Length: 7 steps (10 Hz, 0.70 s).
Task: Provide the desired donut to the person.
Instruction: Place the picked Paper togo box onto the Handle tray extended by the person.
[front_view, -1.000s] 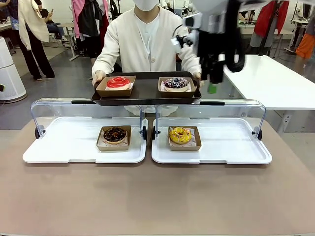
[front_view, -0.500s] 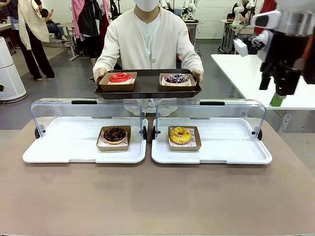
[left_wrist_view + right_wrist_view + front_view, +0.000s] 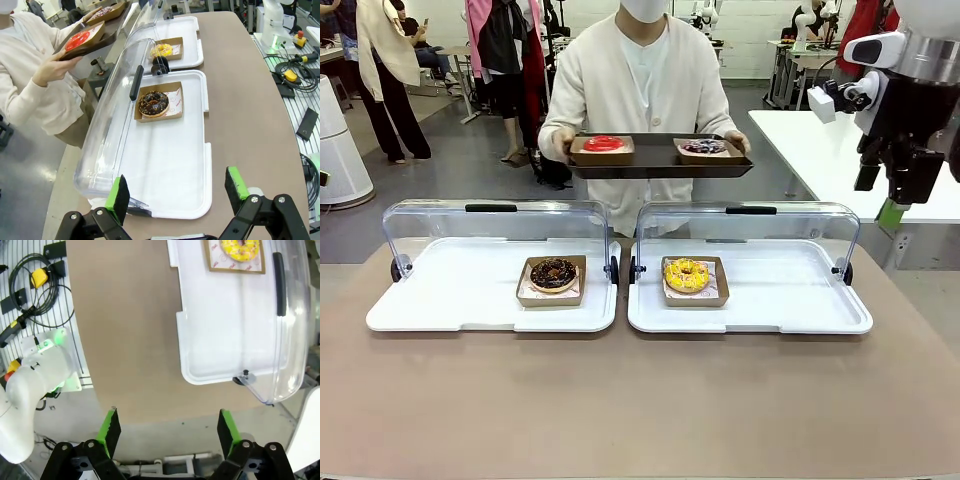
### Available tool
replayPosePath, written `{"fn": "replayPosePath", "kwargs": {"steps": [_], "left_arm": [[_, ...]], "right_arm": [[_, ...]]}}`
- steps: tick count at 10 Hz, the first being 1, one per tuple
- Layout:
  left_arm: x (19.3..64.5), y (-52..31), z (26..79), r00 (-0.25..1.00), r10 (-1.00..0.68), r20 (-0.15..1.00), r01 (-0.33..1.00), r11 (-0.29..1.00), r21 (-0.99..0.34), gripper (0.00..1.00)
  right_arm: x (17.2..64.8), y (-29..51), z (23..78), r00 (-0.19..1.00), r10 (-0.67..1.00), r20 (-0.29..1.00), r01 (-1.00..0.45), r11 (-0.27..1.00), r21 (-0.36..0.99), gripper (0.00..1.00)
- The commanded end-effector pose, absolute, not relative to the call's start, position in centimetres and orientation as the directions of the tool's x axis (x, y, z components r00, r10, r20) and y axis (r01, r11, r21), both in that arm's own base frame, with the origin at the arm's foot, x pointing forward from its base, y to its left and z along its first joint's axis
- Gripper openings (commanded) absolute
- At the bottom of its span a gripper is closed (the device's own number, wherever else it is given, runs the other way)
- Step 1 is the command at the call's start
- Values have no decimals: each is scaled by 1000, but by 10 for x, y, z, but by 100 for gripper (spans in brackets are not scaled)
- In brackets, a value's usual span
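Two donuts remain on my side: a chocolate donut (image 3: pixel 553 272) in its card tray (image 3: pixel 552 296) on the left white tray (image 3: pixel 440 300), and a yellow donut (image 3: pixel 686 274) in a matching card tray on the right white tray (image 3: pixel 790 300). I cannot tell from these views which one the person (image 3: pixel 645 90) wants. The person stands at the far side holding a dark serving tray (image 3: pixel 660 168) that carries a red donut (image 3: pixel 603 144) and a sprinkled donut (image 3: pixel 703 147).

Handling, my judgement: donuts are light, soft, with tacky glaze; squeezing one would dent it. The card tray looks thin and will flex. I would take hold on a side wall of the card tray, pads across the rim, and lift level.

Left gripper (image 3: pixel 177 192): jaws apart, empty, hovering off the left end of the left white tray. Right gripper (image 3: pixel 166 429): jaws apart, empty, raised high off the table's right end, over its edge.

Obstacles: both clear lids (image 3: pixel 495 225) stand swung open behind the white trays, between donuts and person, so a handover must rise over them. The hinge knobs (image 3: pixel 613 268) between the white trays sit near both card trays. The serving tray is held above lid height, well apart from either gripper.
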State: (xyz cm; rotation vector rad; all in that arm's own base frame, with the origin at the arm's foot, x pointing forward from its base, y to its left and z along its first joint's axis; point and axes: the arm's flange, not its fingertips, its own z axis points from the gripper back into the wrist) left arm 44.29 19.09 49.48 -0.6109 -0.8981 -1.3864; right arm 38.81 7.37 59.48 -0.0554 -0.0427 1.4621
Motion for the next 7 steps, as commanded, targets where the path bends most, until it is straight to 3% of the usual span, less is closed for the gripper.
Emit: {"fn": "replayPosePath", "kwargs": {"steps": [1,2,4,5,7], "left_arm": [[442,190,497,-45,-550,834,983,126,136,100],[442,190,497,-45,-550,834,983,126,136,100],[442,190,497,-45,-550,834,983,126,136,100],[442,190,497,-45,-550,834,983,126,136,100],[442,190,497,-45,-550,834,983,126,136,100]], "right_arm": [[388,73,594,110,994,-5,-992,110,-63,100],[400,63,597,2,947,323,-1000,8,-17,100],[412,23,585,-41,722,691,-999,-26,-33,100],[415,2,577,-58,591,805,-997,2,-73,100],[412,-36,555,-55,449,892,-993,67,-96,100]]}}
